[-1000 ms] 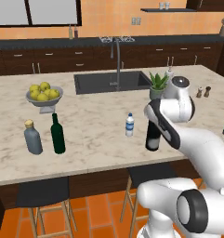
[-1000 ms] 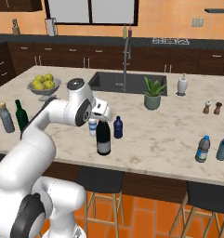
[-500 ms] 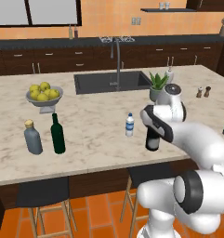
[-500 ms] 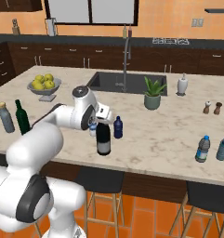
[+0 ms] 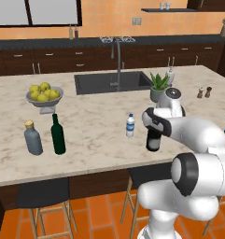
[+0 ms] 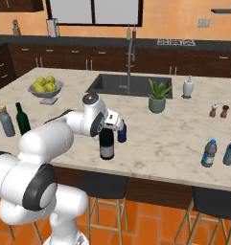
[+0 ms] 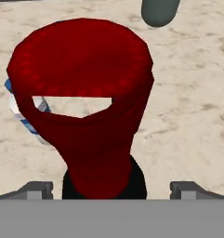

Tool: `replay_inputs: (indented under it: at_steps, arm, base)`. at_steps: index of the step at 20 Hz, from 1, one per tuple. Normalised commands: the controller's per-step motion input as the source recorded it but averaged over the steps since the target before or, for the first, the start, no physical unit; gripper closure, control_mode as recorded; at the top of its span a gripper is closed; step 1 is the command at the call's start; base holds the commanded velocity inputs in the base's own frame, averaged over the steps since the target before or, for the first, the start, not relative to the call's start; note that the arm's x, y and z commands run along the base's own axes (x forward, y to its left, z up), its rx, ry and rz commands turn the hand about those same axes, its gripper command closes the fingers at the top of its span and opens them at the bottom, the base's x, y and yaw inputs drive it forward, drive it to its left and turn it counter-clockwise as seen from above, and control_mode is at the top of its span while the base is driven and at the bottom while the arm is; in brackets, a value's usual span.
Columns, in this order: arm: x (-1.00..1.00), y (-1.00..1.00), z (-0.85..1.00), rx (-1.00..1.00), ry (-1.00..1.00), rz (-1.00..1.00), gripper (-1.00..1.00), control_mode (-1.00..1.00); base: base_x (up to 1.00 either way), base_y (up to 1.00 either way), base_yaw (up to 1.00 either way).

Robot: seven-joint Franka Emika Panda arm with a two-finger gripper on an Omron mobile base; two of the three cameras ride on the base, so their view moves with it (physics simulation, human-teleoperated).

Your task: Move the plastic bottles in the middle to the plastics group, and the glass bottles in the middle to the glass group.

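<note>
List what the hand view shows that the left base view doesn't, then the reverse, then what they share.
Hand view: the gripper open, tips apart on either side of the red neck of the wine bottle. Left base view: the grey bottle and green wine bottle standing far left. Both: the wine bottle, the water bottle beside it, the marble counter.

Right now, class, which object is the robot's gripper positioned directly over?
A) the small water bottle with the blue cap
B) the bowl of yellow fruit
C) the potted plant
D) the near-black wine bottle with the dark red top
D: the gripper looks straight down on the wine bottle, its red top sitting between the fingertips.
</note>
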Motion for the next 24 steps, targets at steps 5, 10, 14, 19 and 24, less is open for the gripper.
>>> replay_inputs:
  at_steps: [5, 10, 14, 19, 24]
  arm:
    - [0.07, 0.0, -0.07, 0.0, 0.0, 0.0, -1.0, -1.0]
    - [0.0, 0.0, 0.0, 0.0, 0.0, 0.0, 1.0, -1.0]
    - [-0.21, 0.0, 0.0, 0.0, -0.01, -0.01, 1.0, -1.0]
    - [-0.8, 0.48, 0.19, 0.0, -0.19, 0.02, 1.0, -1.0]
    - [-0.14, 1.0, 0.48, 0.0, -0.07, 0.14, 1.0, -1.0]
  base:
    - [0.0, 0.0, 0.0]
    - [0.0, 0.0, 0.0]
    - [0.0, 0.0, 0.0]
    - [0.0, 0.0, 0.0]
    - [0.0, 0.0, 0.0]
